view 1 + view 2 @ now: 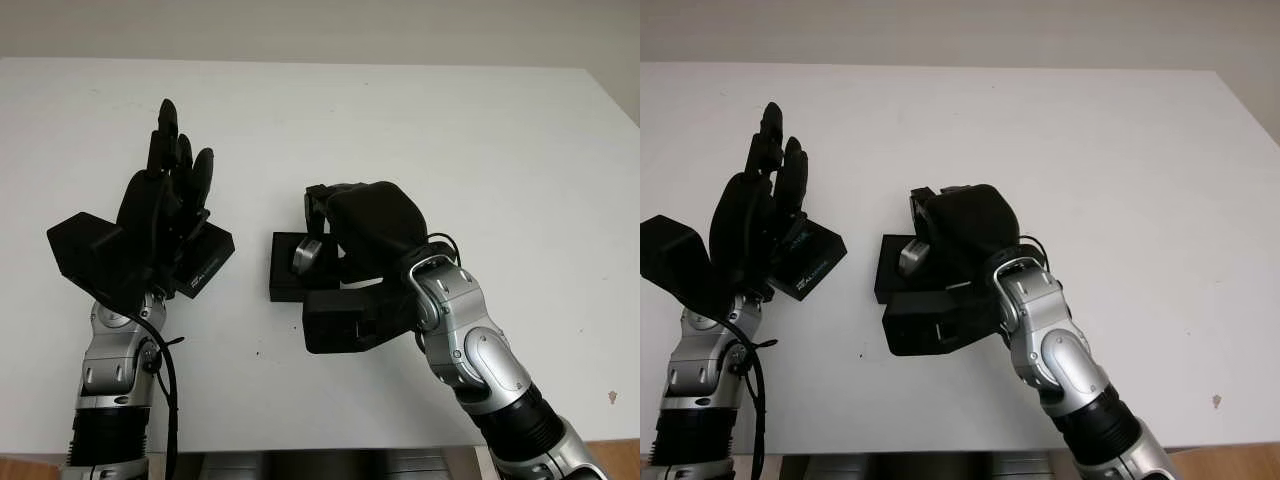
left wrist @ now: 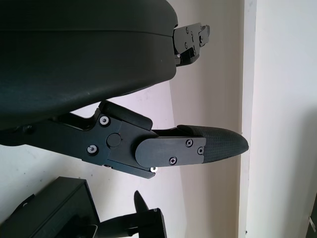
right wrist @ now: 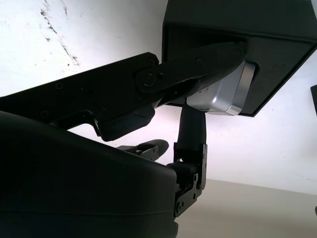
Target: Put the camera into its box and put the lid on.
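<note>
1 white table (image 1: 420, 130) carries 1 black box (image 1: 285, 270) near its middle, 1 silver camera (image 1: 307, 257) at the box, and 1 black lid (image 1: 207, 260) at 9 o'clock of the box. 2 robot hands: 1 left robot hand (image 1: 165, 195), 1 right robot hand (image 1: 365, 235).

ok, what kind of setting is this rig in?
Likely a lab or test bench: a bare white table against a plain wall, set with just the camera, its black box and the lid.
</note>
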Controlling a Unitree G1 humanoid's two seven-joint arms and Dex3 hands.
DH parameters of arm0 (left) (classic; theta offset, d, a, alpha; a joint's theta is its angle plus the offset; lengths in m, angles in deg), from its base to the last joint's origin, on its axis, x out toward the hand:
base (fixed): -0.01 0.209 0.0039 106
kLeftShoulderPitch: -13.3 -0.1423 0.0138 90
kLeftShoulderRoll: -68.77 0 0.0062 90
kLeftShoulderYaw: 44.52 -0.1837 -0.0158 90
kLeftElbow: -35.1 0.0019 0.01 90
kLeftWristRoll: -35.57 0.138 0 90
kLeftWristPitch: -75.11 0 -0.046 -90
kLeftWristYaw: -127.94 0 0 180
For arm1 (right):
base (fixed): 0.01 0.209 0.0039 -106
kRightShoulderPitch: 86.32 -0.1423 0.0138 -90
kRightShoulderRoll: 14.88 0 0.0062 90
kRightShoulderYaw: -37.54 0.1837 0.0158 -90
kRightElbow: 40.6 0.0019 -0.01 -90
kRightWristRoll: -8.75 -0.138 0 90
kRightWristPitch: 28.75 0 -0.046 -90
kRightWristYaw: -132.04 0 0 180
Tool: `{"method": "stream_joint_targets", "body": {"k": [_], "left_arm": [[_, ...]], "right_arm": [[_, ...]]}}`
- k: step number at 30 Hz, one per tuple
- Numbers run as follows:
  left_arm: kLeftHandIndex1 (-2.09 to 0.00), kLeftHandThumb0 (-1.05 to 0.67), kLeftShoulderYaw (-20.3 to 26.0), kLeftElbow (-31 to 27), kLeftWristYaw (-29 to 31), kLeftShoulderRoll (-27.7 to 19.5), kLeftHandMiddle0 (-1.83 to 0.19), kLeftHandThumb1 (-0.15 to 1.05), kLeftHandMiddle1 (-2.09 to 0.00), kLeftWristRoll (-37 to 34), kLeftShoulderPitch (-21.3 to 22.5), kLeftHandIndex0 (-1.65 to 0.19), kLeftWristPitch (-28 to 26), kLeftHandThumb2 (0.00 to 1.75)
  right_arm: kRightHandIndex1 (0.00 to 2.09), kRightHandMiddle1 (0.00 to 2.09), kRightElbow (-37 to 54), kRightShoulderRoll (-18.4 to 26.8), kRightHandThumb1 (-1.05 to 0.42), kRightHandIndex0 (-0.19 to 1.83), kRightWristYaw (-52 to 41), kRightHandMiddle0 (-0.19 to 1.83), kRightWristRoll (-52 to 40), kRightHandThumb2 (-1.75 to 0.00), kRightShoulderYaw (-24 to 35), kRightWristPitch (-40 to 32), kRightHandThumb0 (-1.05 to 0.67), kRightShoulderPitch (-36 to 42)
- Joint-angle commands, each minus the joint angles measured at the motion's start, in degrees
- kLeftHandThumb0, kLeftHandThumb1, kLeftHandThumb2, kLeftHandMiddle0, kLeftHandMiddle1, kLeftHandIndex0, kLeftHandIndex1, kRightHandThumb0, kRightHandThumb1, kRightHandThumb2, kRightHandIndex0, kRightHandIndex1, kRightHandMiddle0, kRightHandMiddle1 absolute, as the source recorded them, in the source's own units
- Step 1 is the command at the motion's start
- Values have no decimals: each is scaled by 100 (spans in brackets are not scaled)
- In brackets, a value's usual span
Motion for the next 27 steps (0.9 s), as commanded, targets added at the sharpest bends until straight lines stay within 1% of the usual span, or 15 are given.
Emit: {"method": "stream_joint_targets", "body": {"k": [1,9,11,13,14,15,17,19,22,27], "left_arm": [[0,-72,3,-2,-20,-14,19,105,0,30,66,19,46,42],[0,-71,2,-9,-45,7,19,105,0,21,49,19,41,42],[0,-71,5,-4,-46,14,19,105,0,5,48,19,48,42],[0,-71,10,-10,-48,17,19,105,0,-13,41,19,21,42],[0,-71,12,-11,-56,21,19,105,0,-12,37,19,21,42],[0,-72,12,-10,-63,20,19,105,0,-3,35,19,20,42],[0,-72,7,-15,-70,11,19,105,0,17,31,19,15,41],[0,-72,1,-27,-89,4,19,105,0,46,19,19,16,42],[0,-72,9,-44,-109,13,19,105,0,37,10,19,-5,43],[0,-72,4,-70,-115,-6,19,105,0,54,-10,19,-45,43]], "right_arm": [[7,172,117,14,-105,45,-59,24,-70,-9,17,13,-78,-24],[4,190,220,-20,-105,41,-602,10,-577,-14,154,-47,-78,-121],[4,191,213,2,-105,40,-774,7,-777,-15,202,-28,-79,-177],[4,179,192,40,-105,39,-913,9,-890,-17,213,-30,-81,-241],[4,167,180,54,-105,38,-964,8,-924,-17,210,-43,-83,-272],[4,140,169,61,-105,38,-1000,13,-951,-17,207,-55,-84,-298],[4,106,153,57,-105,38,-1039,22,-1026,-15,221,-79,-85,-330],[5,76,132,58,-105,37,-1062,30,-1096,-14,231,-100,-86,-356],[5,59,74,67,-105,37,-1016,34,-1151,-15,226,-96,-87,-372],[5,48,44,31,-105,37,-930,36,-1241,-15,227,-149,-88,-364]]}}
